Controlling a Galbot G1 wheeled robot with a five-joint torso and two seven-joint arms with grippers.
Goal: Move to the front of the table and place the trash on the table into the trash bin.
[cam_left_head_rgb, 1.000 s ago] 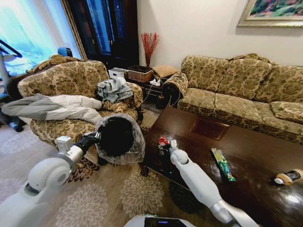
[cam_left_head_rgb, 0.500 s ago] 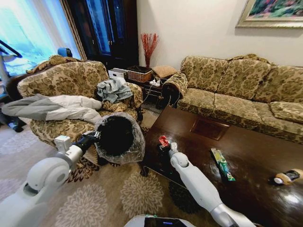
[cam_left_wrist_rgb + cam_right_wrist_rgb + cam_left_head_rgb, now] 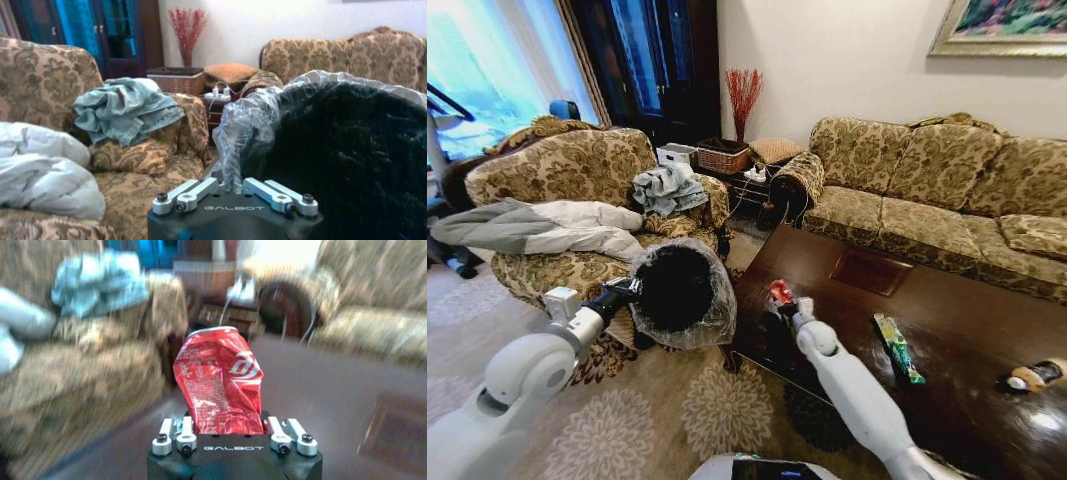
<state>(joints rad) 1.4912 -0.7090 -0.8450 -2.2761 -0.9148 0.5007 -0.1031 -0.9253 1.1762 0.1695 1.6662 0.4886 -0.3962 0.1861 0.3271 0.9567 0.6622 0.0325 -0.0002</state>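
My right gripper (image 3: 789, 302) is shut on the crushed red can (image 3: 779, 292), held just above the near left corner of the dark table (image 3: 947, 310). In the right wrist view the can (image 3: 217, 382) stands upright between the fingers of that gripper (image 3: 230, 434). My left gripper (image 3: 630, 290) grips the rim of the black trash bin (image 3: 675, 290), which is tipped with its mouth facing me, left of the table corner. The left wrist view shows that gripper (image 3: 233, 192) pinching the bin's plastic liner (image 3: 250, 120). A green wrapper (image 3: 895, 346) and a tan-orange bottle piece (image 3: 1033, 375) lie on the table.
An armchair (image 3: 567, 170) piled with clothes stands behind the bin. A patterned sofa (image 3: 927, 190) runs along the table's far side. A wicker basket (image 3: 724, 157) and dark cabinet (image 3: 652, 60) sit in the back corner. Patterned carpet (image 3: 677, 410) lies between me and the table.
My right gripper has lifted the red can a little up and away from the table's corner. The left arm and the bin have stayed nearly still.
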